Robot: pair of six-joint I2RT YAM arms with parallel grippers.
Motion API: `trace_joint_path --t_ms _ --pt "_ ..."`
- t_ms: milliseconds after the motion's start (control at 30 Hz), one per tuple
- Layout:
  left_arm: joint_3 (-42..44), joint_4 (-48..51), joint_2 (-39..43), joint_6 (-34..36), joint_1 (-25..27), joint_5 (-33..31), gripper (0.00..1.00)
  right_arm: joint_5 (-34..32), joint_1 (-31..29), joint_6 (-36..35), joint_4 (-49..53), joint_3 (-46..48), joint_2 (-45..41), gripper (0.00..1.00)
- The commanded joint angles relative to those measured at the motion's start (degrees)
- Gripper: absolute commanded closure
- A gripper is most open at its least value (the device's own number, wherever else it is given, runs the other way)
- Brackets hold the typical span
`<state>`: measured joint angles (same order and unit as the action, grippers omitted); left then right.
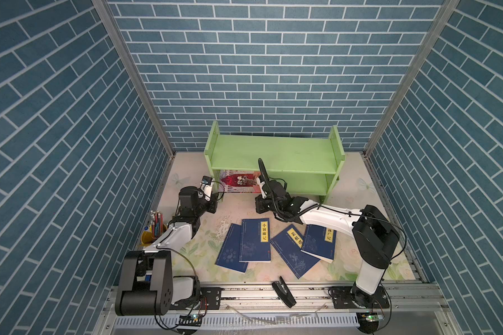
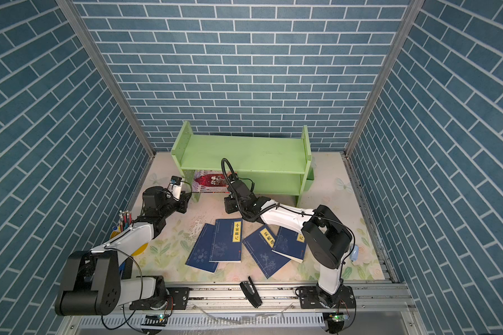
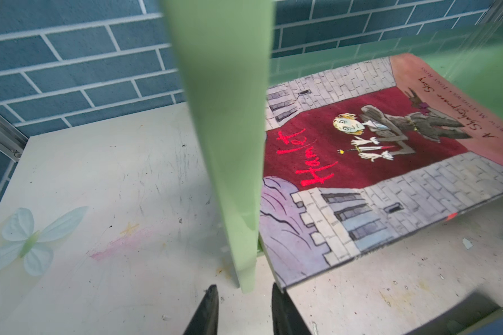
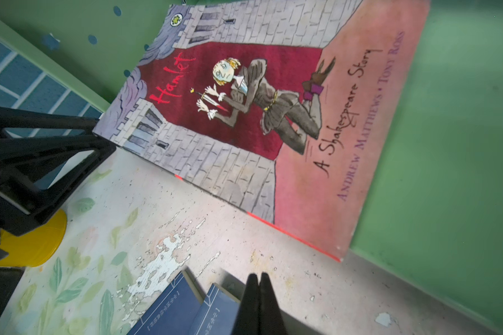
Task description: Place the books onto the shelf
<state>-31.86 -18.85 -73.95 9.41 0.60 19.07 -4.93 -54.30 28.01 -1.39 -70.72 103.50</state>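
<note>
"Where are the left fingers (image 3: 208,313)?"

"Apart and empty, just beside the shelf (image 1: 273,153), at its left side panel. The right fingers (image 4: 251,304) are pressed together, holding nothing."

"And the Hamlet book (image 4: 244,116)?"

"Red-and-grey castle cover up, on the lower tier's left end, front edge jutting out. Four dark blue books (image 1: 256,243) with yellow labels overlap on the counter (image 1: 186,255)."

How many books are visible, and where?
5. On the table: four dark blue books, the leftmost under the second, the third under the fourth. The Hamlet book lies on the shelf's lower tier, overhanging.
</note>
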Motion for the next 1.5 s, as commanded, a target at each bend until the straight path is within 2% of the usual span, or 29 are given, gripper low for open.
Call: trace_joint_path --t_ms 0,167,433,667,1467 --pt "-1.3 -1.4 -0.7 -0.6 -0.3 -0.6 0.66 0.1 -0.5 -1.7 -0.8 0.6 -2.3 1.00" --pt "-2.0 -0.8 -2.0 -0.4 -0.3 -1.4 0.66 0.1 -0.6 -1.8 -0.4 0.5 -2.4 1.00" --pt "-1.3 0.6 -0.7 0.0 -0.3 -1.3 0.74 -0.3 -0.7 -2.0 0.1 0.7 -3.0 1.00" --pt "0.9 0.8 3.1 1.1 -0.3 0.6 0.72 -0.6 -0.7 -2.2 0.1 0.8 -3.1 1.00" --pt "-0.8 -1.3 -0.9 -0.3 -0.3 0.8 0.71 -0.9 -0.8 -2.4 0.3 0.2 -2.7 1.00"
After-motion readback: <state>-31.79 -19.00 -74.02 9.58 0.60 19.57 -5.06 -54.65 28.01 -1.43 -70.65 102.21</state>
